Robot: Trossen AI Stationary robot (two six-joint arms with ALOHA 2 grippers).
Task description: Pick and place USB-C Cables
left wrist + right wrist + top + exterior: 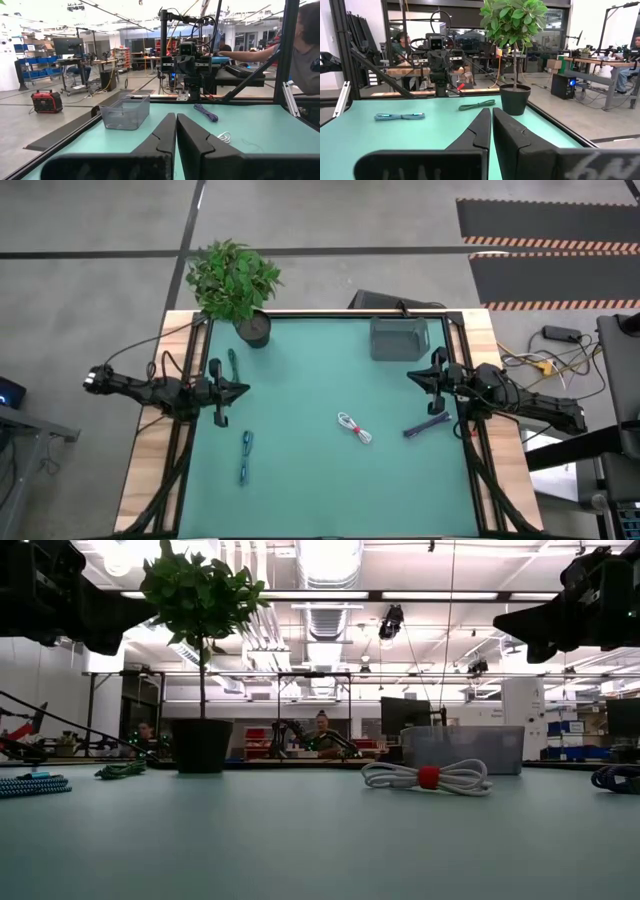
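Four bundled cables lie flat on the green table. The dark green cable (232,362) lies near the left gripper, the light blue cable (245,456) toward the near left. The white cable with a red tie (354,427) rests near the middle, also seen in the low view (428,777). The dark blue-purple cable (425,426) lies near the right arm. My left gripper (243,390) hovers shut at the table's left side, my right gripper (412,376) shut at the right side. Neither touches anything.
A clear grey bin (399,338) stands at the far right of the table. A potted plant (236,283) stands at the far left corner. Wooden table edges and black frame rails run along both sides. People sit in the room beyond.
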